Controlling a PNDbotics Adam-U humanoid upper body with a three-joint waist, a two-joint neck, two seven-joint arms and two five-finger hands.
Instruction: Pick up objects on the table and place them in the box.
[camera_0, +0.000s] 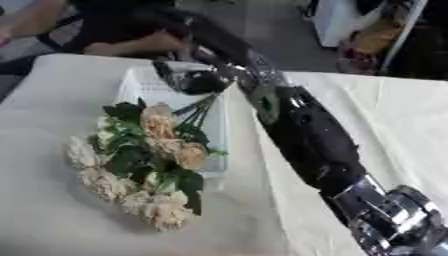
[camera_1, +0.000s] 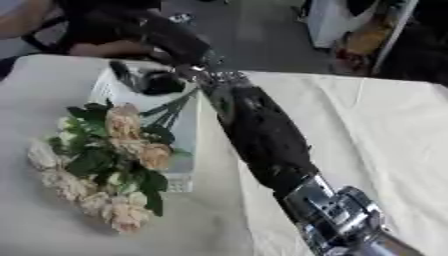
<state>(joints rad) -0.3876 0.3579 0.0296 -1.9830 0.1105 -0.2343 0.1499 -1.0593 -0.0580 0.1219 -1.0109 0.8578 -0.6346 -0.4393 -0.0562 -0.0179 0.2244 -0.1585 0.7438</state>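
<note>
Bouquet (camera_0: 144, 162) (one) across one box (camera_0: 216, 131), stems below right robot hand (camera_0: 194, 80).

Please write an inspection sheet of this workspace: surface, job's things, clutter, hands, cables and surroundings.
Surface: table covered with a pale, creased cloth.
Job's things: bouquet of cream and peach flowers with green leaves, stems pointing into the white box, blooms hanging out over the box's near edge onto the cloth.
Clutter: nothing seen.
Hands: right hand over the box at the stem ends; whether its fingers hold the stems cannot be told. Left hand is not in view.
Cables: nothing seen.
Surroundings: grey floor beyond the table, a white object with yellow items at top right.
</note>
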